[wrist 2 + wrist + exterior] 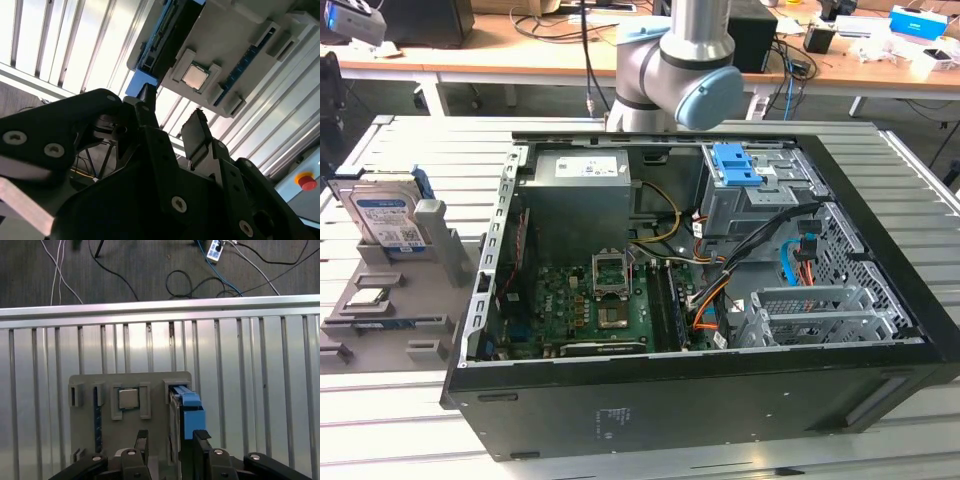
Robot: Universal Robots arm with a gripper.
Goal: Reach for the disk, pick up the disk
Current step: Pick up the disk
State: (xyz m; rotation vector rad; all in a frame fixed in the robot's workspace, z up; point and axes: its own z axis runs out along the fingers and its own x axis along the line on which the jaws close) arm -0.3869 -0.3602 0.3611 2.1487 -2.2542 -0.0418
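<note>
The flat rectangular silver disk (pixel 385 215), with its white-and-blue label and blue plastic side rails, stood on edge in a slot of the grey plastic holder (pixel 445 245), on the exterior view's left of the open black computer case (pixel 720 395). In the first wrist view the black two-fingered gripper (pixel 171 439) hovered over the holder, fingers spread apart and gripping nothing. A small square silver processor chip (pixel 128 398) sat in a neighbouring recess

My gripper (pixel 171 446) points at the grey tray (pixel 157 410), well clear of it, fingers (pixel 143 440) spread with nothing between them (arm (pixel 670 60) bent at a blue-capped joint).
</note>
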